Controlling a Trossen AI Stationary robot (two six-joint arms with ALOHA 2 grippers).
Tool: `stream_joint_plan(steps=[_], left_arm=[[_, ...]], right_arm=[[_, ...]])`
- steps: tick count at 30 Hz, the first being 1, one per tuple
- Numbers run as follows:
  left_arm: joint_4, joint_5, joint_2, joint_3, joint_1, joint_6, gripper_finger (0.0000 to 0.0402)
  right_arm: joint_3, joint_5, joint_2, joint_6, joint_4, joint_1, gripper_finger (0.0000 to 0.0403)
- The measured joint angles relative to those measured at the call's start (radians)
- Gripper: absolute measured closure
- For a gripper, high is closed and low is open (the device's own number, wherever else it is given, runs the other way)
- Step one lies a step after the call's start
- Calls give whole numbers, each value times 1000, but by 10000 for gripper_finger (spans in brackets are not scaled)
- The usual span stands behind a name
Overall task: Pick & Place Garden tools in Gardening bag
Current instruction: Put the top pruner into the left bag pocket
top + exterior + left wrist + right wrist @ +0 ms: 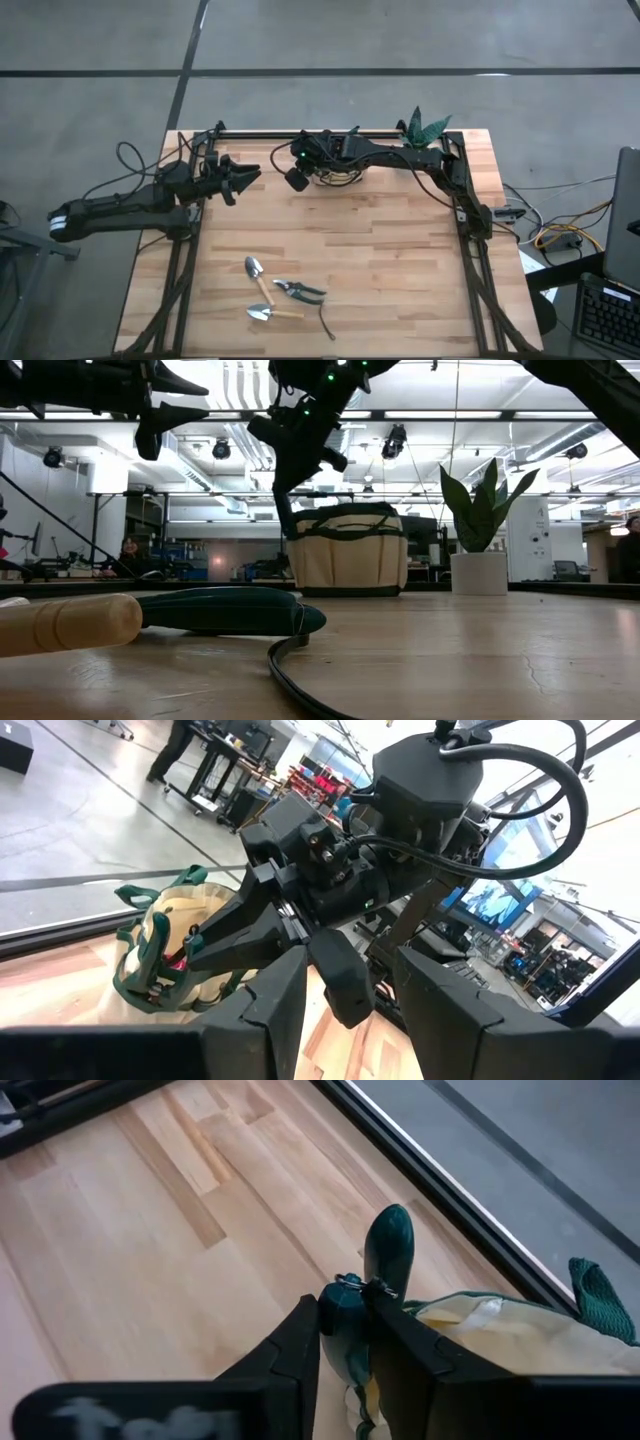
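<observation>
My right gripper (297, 178) hangs over the left rim of the tan gardening bag (347, 550) with dark green trim, at the table's far middle, and is shut on a dark green tool (388, 1252). My left gripper (250, 180) hovers open and empty to the left of the bag, pointing at it. Two wooden-handled trowels (256, 270) (266, 312) and pruning shears (298, 290) with a thin dark strap (325, 322) lie flat on the table near its front edge. The bag also shows in the left wrist view (165, 950). My right gripper pinches the dark green tool between its two fingers at a narrow part (343, 1312) behind its rounded green end, which sticks out past the fingertips. The fingers slant down from above. The tool is lifted clear and hangs beside the bag's left rim (283, 515).
A green plant in a white pot (478, 570) stands at the far right corner, right of the bag. Dark frame rails (185, 270) run along the table's left, right and far edges. Bare wood lies between the bag and the tools.
</observation>
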Motion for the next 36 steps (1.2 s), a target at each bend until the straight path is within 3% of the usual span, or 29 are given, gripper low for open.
stream_joint_plan(steps=[7,13,18,27,36], left_arm=[[-1,0,0,0,0,0,246],[-8,0,17,0,0,-50,246],[-10,-17,85,0,0,-45,246],[-10,-189,237,0,7,-154,246],[-6,-162,294,0,8,-152,246]], right_arm=[[0,0,0,8,-4,-1,316],[0,0,0,4,-4,-1,329],[0,-1,0,-3,-6,-2,335],[0,0,-5,16,-26,-2,328],[0,39,-22,-49,-28,-3,334]])
